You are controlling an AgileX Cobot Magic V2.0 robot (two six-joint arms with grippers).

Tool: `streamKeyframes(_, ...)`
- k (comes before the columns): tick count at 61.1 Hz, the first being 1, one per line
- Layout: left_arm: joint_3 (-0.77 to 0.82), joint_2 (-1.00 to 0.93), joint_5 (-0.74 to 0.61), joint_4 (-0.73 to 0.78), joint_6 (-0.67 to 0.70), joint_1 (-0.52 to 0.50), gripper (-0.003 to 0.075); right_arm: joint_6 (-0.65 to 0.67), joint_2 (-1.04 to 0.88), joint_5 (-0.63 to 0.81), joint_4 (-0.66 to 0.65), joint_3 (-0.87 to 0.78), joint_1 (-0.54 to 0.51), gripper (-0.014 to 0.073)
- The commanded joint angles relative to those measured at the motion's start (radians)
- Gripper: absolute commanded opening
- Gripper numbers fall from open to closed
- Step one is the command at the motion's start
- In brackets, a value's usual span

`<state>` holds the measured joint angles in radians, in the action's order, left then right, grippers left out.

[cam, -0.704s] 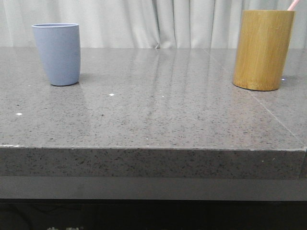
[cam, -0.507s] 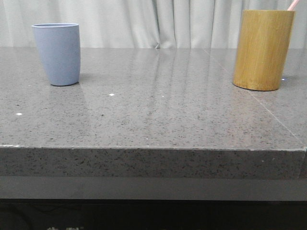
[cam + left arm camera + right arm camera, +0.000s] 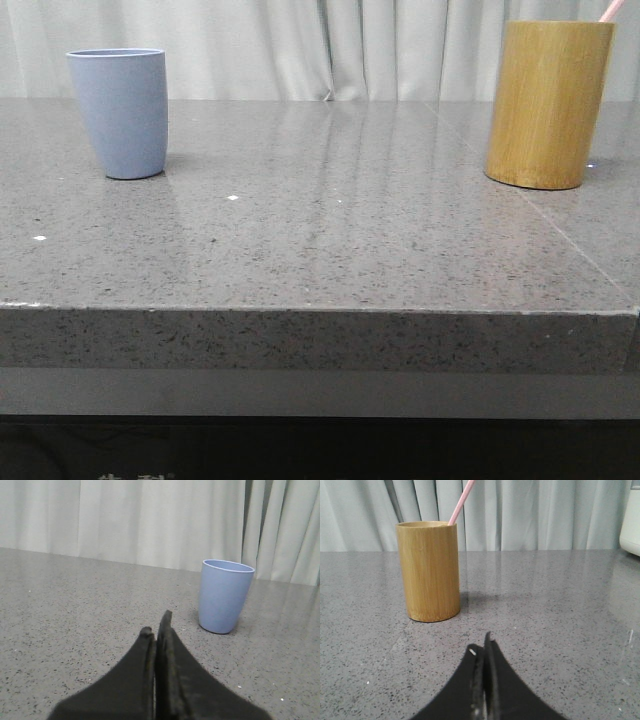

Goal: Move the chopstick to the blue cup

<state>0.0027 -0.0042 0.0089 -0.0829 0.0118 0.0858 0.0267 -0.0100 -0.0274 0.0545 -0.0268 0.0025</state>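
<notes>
Standing upright on the left side of the counter (image 3: 330, 240): blue cup (image 3: 118, 112), nothing visible above its rim from the front view. Counter is polished grey speckled stone, glossy enough to mirror the curtain folds and both vessels. A seam line runs diagonally across the right side of the top. A few bright white specks sit on the surface near the blue cup. Front edge is thick, with a grey band under it and dark space below.

Bamboo holder (image 3: 548, 104) stands on the right side, well apart from the blue cup. Chopstick (image 3: 610, 10) is inside it, pink tip sticking out above the rim, leaning right in the front view. Right wrist view shows the same chopstick (image 3: 461, 502) rising at a slant out of the bamboo holder (image 3: 428, 571), with a soft shadow on the counter beside the holder.

Backdrop is a pale grey-white pleated curtain (image 3: 330, 45) along the whole far edge of the counter. A white object (image 3: 631, 520) cuts into the edge of the right wrist view; can't tell what it is.

Left tool (image 3: 156, 627): black fingers pressed together, clenched, nothing between them, low over the counter with the blue cup (image 3: 225, 596) ahead and apart from it. Right tool (image 3: 482, 647): same, clenched and empty, short of the bamboo holder.
</notes>
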Motion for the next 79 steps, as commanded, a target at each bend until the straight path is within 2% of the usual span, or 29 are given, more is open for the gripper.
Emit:
streamKeyframes(1,0.013,-0.022,-0.076,0.001,-0.001,-0.001,-0.0019,-0.006,-0.021,0.078,-0.001,0.004,-0.006,-0.0067)
streamKeyframes(16,0.004,-0.022,-0.069,0.001,-0.001,0.0,-0.0019,-0.006,-0.021,0.129,-0.016,0.011,-0.006,-0.0067)
streamKeyframes(26,-0.09,-0.02,-0.026,0.001,-0.001,0.0,-0.0019,-0.006,-0.021,0.102,-0.031,0.117,-0.006,-0.0067)
streamKeyframes(40,-0.382,0.073,0.215,0.006,-0.003,0.0,-0.0019,-0.006,0.029,-0.113,-0.033,0.393,-0.006,-0.0067)
streamKeyframes(56,-0.705,0.333,0.473,0.006,-0.003,0.0,-0.0019,-0.006,0.264,-0.394,-0.033,0.697,-0.006,-0.0067)
streamKeyframes(66,-0.766,0.47,0.537,0.004,-0.003,0.0,-0.0019,-0.006,0.414,-0.546,-0.033,0.774,-0.006,-0.0067)
streamKeyframes(79,-0.764,0.583,0.525,0.002,-0.003,0.0,-0.0019,-0.004,0.534,-0.58,-0.013,0.774,-0.006,-0.0067)
